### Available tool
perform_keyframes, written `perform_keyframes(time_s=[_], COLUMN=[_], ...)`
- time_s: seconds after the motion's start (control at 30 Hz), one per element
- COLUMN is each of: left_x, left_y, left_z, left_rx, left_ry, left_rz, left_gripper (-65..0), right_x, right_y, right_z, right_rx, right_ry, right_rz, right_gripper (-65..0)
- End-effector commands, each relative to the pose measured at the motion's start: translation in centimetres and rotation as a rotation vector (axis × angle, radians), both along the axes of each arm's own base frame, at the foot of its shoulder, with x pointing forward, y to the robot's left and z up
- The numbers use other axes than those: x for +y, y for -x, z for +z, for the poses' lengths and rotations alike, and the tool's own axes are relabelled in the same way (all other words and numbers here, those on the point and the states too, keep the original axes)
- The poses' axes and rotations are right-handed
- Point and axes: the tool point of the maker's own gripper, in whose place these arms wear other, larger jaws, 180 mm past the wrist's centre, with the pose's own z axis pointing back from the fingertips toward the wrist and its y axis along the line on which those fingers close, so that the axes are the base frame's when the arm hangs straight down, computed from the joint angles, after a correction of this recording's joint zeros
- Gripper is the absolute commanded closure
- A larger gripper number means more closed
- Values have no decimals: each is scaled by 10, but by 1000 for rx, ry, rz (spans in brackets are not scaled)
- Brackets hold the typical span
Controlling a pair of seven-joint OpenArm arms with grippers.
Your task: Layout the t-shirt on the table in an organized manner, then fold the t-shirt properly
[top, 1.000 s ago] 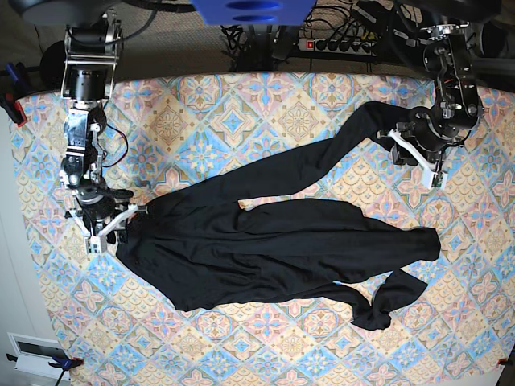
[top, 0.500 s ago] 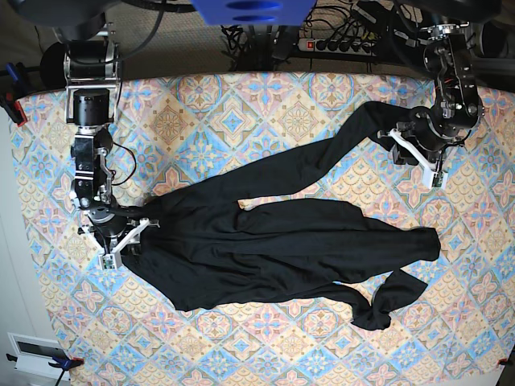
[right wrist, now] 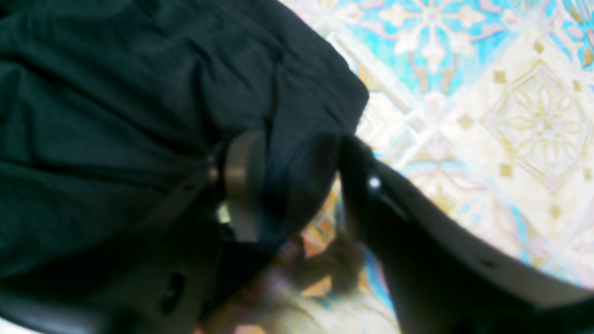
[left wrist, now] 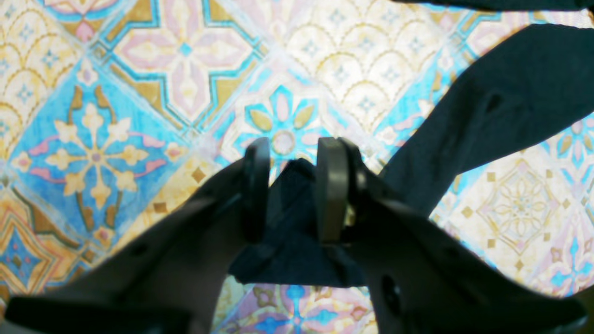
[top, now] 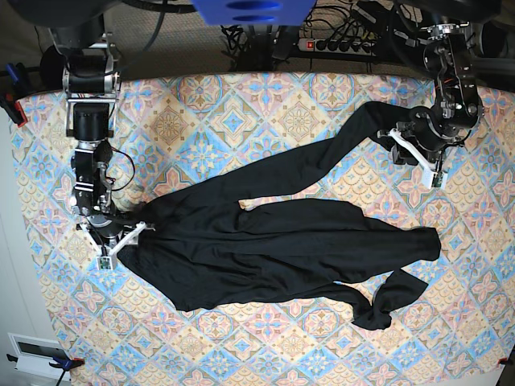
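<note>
Currently the left gripper [left wrist: 293, 185] hovers part open above the t-shirt [top: 273, 249] at upper right; the right gripper [right wrist: 290, 185], lower left, stands open around its edge.

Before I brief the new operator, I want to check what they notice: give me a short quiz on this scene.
1. True or false: the t-shirt lies neatly spread flat on the table.
2. Which gripper is at the tip of the long strip of fabric stretched toward the table's far edge? A) left gripper B) right gripper
3. Fill in: the t-shirt's colour is ___.
Key: 1 false, it is rumpled; 2 A; 3 black.
</note>
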Motion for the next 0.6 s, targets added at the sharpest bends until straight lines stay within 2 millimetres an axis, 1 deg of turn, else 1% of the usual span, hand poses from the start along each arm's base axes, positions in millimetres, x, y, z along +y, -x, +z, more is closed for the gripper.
perform_keyframes(time_s=[0.0,0.07,0.27,0.33,0.47,0.57], left_x=[4,4,3,3,3,4], left_y=[-7,-7,-7,-7,-7,-7], left_z=[12,12,12,12,12,12], left_rx=[-43,-45,-44,-44,-44,-45], left_ry=[-13,-13,-14,-14,-14,-15], left_rz=[-3,-3,-6,-8,-8,-6], left_gripper=[-174,-174,-174,-174,-174,-174], right_x=[9,10,11,7,-3,-3], right_y=[-21,-23,-22,-22,-31,-31], right_z=[26,27,26,25,36,36], right_rx=[-85,-86,-83,-76,-98,-104], right_ry=[-21,-22,-16,33,157,176], right_rz=[13,14,17,29,56,64], right_gripper=[-282,-296,-298,-298,-298,-286])
